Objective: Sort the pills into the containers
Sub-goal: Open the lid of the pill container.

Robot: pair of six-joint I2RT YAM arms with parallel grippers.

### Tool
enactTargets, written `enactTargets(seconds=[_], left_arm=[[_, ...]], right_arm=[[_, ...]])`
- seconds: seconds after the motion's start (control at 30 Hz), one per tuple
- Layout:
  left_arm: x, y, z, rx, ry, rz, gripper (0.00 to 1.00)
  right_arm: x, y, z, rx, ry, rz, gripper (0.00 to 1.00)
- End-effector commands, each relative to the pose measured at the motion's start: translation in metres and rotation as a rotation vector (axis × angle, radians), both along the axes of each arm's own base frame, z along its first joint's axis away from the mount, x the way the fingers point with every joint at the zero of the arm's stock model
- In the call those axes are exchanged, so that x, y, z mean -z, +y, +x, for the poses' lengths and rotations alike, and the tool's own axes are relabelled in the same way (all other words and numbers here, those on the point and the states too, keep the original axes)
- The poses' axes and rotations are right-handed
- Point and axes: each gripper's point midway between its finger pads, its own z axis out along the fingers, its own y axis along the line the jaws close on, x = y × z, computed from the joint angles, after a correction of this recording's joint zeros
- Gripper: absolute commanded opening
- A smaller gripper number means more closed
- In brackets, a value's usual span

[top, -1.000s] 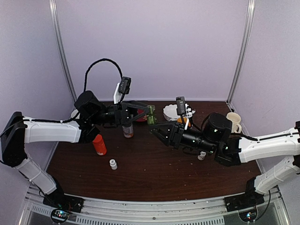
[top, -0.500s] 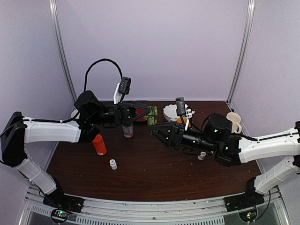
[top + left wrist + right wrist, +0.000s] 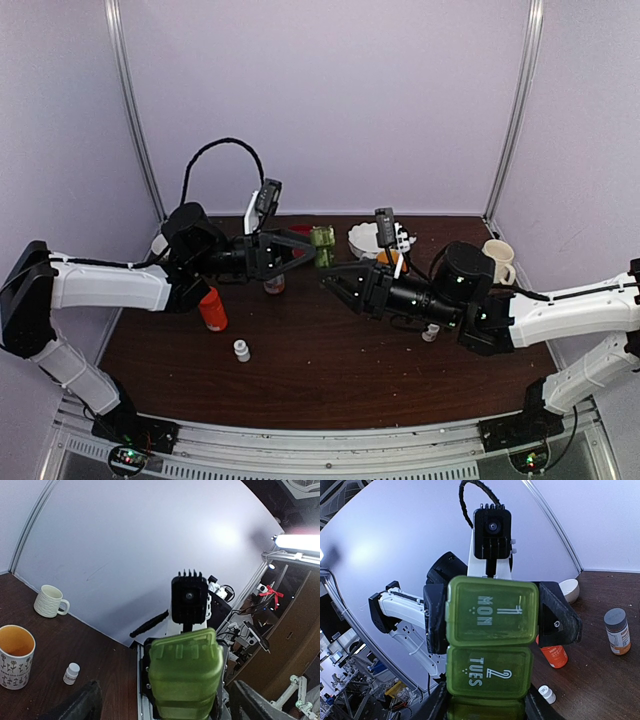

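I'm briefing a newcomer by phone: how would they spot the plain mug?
Go to the dark wooden table's far right corner. The cream ribbed mug stands there; unlike the patterned mug, it is plain, with no orange inside.

1. Pill box [image 3: 491, 645]: one, green. Two lids show in the right wrist view, marked MON and TUES.
2. Mugs: two, a cream mug [image 3: 498, 262] and a patterned mug [image 3: 15, 655] that is orange inside.
3. Bottles on the surface [image 3: 330, 370]: four, made up of an orange bottle [image 3: 212, 308], an amber bottle [image 3: 273, 284] with a grey cap, and two small white bottles [image 3: 241, 350] [image 3: 71, 673].
4. White bowls: two, one at the back middle [image 3: 365, 240] and one by the far wall [image 3: 568, 590].
5. Arms: two, with one claw each, the left claw [image 3: 312, 250] and the right claw [image 3: 327, 275].
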Motion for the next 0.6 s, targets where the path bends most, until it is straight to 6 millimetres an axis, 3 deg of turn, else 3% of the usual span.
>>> enactTargets(seconds=[0.0, 0.23, 0.43, 0.57], left_arm=[[-0.007, 0.006, -0.008, 0.004, -0.032, -0.024, 0.9], [-0.005, 0.002, -0.015, 0.039, -0.037, -0.018, 0.91], [-0.005, -0.002, -0.023, 0.077, -0.041, -0.02, 0.76], [-0.007, -0.001, -0.024, 0.076, -0.04, -0.031, 0.75]], right_arm=[[-0.01, -0.006, 0.003, 0.018, -0.022, 0.031, 0.44], [-0.011, -0.003, 0.003, 0.013, -0.018, 0.035, 0.44], [-0.01, 0.0, 0.004, 0.006, -0.014, 0.034, 0.44], [-0.009, 0.001, 0.004, 0.004, -0.013, 0.031, 0.44]])
